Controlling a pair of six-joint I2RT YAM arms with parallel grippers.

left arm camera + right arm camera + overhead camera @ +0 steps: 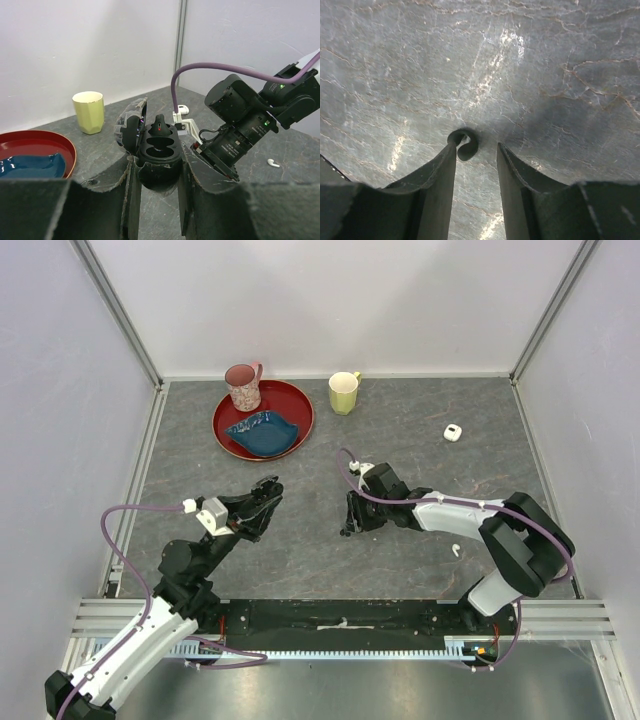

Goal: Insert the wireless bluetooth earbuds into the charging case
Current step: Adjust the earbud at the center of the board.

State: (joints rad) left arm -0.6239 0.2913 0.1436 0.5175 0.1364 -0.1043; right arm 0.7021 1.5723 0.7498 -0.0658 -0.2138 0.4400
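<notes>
1. Plainly, the left fingers (131, 180) are clamped tight on a black charging case (159, 150), holding it up off the desk (400, 440) with its lid (131, 125) swung open
2. The case shows two wells. A dark piece with a red dot (159, 126) stands at their back edge, and I cannot tell whether it is an earbud
3. The right fingers (507, 172) stand partly open, pointing down at the desk and gripping nothing
4. A small dark hook-shaped earbud (464, 144) lies on the desk, touching the tip of one right finger rather than sitting between the two
5. A white earbud (456, 550) lies on the desk beside the right arm, well apart from both sets of fingers
6. A small white case (453, 432) with a dark spot sits toward the far right of the desk
7. Far left of centre, a red plate (300, 405) carries a blue dish (262, 430), with a pink mug (243, 386) at its far edge; a yellow-green cup (344, 392) stands near it on the right
</notes>
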